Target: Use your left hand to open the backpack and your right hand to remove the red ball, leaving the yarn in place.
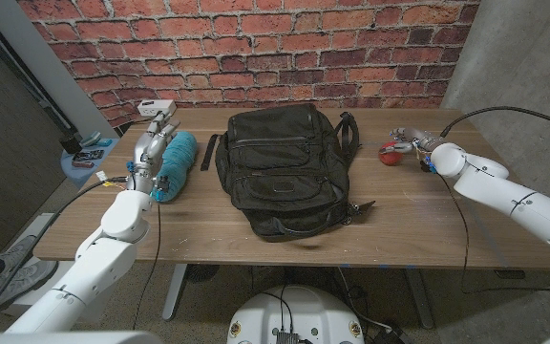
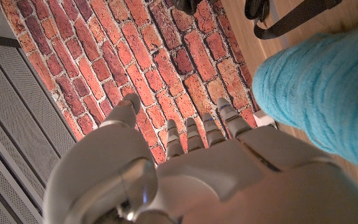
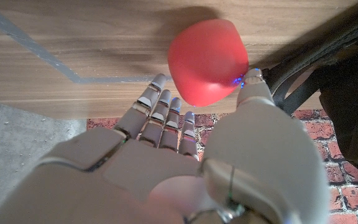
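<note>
Already, the round red ball (image 1: 389, 155) sat near the desk's right edge, touched by the right hand (image 1: 416, 144) with fingers apart; it only needed letting go.

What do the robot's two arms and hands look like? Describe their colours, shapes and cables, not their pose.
Both arms are smooth, rounded white shells. The left arm has a thin dark cable along it and coloured wires at the wrist; a black cable loops from the right arm. The left hand and right hand are silver-grey with segmented fingers.

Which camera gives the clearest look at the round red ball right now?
The right wrist view: the round red ball shows large on the wooden table, by the right hand. The head view shows it small and distant.
</note>
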You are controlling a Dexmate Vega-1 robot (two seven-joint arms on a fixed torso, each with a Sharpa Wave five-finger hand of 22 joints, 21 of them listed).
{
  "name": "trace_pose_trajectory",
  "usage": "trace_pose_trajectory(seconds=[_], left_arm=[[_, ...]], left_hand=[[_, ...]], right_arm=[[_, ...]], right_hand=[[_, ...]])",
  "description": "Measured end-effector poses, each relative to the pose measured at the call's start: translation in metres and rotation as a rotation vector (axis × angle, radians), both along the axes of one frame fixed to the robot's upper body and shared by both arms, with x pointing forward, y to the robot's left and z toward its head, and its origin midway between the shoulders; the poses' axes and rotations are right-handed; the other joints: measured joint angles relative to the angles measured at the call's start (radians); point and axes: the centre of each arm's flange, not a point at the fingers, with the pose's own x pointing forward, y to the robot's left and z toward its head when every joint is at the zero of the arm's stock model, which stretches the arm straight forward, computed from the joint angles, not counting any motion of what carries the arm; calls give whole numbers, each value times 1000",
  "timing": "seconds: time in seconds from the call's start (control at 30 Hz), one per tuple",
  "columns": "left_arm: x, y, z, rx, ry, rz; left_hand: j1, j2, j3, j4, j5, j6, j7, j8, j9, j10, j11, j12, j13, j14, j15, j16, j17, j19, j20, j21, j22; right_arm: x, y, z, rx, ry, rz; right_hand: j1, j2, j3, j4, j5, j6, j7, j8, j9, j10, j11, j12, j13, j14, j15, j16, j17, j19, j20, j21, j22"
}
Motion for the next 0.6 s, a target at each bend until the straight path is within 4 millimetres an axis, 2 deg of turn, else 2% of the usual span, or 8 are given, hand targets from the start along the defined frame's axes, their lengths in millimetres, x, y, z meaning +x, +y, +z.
trace_pose_trajectory(seconds=[0.6], left_arm=[[7,5,3,6,10,-20]], left_hand=[[0,0,0,0,0,9,2,0,0,0,0,0,0,0,0,0,-3,0,0,0,0]], right_arm=[[-6,15,12,-3,-2,7]], right_hand=[[-25,-6,-10,4,10,-6,6,9,0,-7,7,0,5,-7,7,-4,5,-7,7,0,0]])
